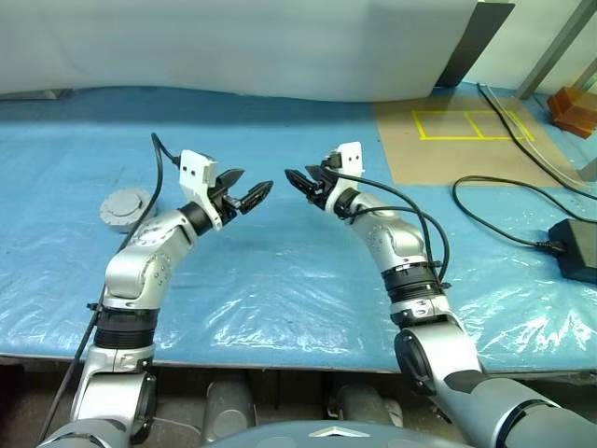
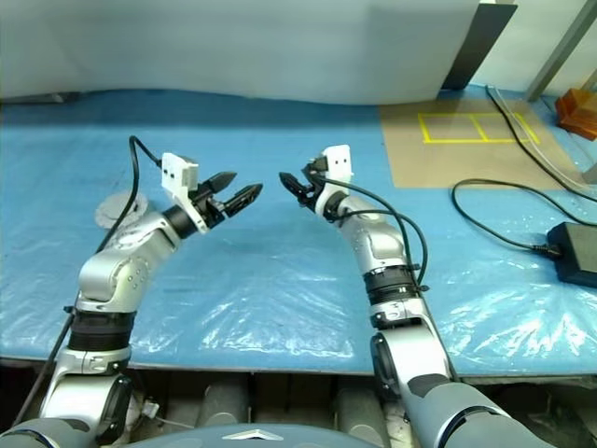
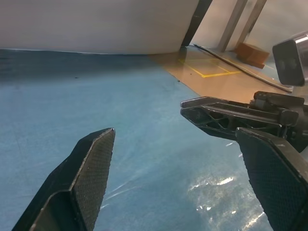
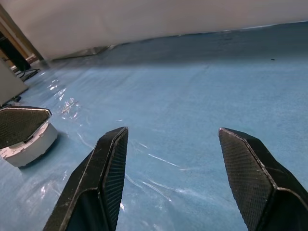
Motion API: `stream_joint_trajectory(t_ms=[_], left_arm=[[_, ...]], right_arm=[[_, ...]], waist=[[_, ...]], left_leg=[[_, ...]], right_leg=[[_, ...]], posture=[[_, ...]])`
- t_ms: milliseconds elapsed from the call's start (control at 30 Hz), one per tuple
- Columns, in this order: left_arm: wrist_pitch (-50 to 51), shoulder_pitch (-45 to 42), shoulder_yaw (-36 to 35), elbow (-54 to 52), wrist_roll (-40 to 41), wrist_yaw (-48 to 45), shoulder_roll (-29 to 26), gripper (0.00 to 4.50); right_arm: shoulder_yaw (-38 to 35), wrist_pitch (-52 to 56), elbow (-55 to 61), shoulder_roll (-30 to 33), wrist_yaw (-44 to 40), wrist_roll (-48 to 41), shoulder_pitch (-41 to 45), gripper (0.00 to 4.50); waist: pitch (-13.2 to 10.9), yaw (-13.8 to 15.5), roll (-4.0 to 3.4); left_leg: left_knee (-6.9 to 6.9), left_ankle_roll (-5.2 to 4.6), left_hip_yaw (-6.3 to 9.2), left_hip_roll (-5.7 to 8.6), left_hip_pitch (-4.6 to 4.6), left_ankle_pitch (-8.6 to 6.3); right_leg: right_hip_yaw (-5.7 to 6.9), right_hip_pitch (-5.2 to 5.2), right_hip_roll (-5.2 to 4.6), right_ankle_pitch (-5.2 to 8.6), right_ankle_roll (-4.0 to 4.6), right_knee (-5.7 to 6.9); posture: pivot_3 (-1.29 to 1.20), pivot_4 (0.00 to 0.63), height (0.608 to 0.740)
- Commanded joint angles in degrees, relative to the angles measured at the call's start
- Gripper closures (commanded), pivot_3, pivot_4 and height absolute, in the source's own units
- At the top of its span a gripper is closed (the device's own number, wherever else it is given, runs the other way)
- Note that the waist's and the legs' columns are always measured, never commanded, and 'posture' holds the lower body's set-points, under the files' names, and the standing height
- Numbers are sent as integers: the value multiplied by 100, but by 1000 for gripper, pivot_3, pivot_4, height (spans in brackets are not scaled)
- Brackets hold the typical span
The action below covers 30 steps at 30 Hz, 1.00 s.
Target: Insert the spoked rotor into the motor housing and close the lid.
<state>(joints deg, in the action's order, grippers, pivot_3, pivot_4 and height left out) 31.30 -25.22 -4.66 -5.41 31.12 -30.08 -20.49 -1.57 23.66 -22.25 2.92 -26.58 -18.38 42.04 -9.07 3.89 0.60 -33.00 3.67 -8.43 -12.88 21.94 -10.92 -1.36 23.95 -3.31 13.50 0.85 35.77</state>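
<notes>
Both arms hang over the blue plastic-covered desk [image 1: 280, 280], tips facing each other, nothing held. Left gripper [image 1: 250, 191]: jaws spread, empty, raised above the sheet. Right gripper [image 1: 300, 179]: jaws spread too, empty, just beside the left gripper's tips with a small gap between, not touching. In the left wrist view the right gripper's black fingers [image 3: 226, 115] sit close ahead of the left jaws.

Round grey-silver disc [image 1: 124, 207], ribbed rim, lies flat on the desk to the left of the left gripper, partly behind the left arm's black cable [image 1: 157, 177]. Looks like the lid, possibly sitting on the housing; cannot tell from here. Spoked rotor: cannot tell where it is.

Right of the right gripper, well apart: black cable loop [image 1: 494, 210] running to a black box [image 1: 576, 247] at the desk's right edge. Farther back from the grippers: brown patch with yellow tape rectangle [image 1: 466, 124], an orange block [image 1: 574, 109] at the far right, white sheet wall [image 1: 242, 47] behind the desk.
</notes>
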Motion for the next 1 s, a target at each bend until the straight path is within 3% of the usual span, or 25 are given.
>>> stream_joint_trajectory(t_ms=[33,533,800,1000], left_arm=[[-43,-99,-98,-121,-21,-63,-88,239],[20,82,-249,-438,53,224,3,239],[263,360,-342,-713,112,417,-22,239],[416,454,4,-825,45,428,171,239]], right_arm=[[-35,-226,48,-49,14,21,91,1392],[76,-422,-96,-152,-206,132,208,1392],[265,-544,339,-166,-255,227,-210,1392],[68,-384,658,3,-113,179,-438,1392]], waist=[[0,0,0],[0,-3,0],[0,-4,0],[0,16,-1]], left_leg=[[0,0,0,0,0,0],[0,0,0,0,1,0],[2,0,0,-1,2,0],[1,0,0,0,2,0]], right_leg=[[0,0,0,0,0,0],[1,0,0,0,0,-2],[1,0,0,0,0,-4],[1,0,-2,0,0,-4]], posture=[[0,150,740],[0,150,740],[0,150,740],[0,150,740]])
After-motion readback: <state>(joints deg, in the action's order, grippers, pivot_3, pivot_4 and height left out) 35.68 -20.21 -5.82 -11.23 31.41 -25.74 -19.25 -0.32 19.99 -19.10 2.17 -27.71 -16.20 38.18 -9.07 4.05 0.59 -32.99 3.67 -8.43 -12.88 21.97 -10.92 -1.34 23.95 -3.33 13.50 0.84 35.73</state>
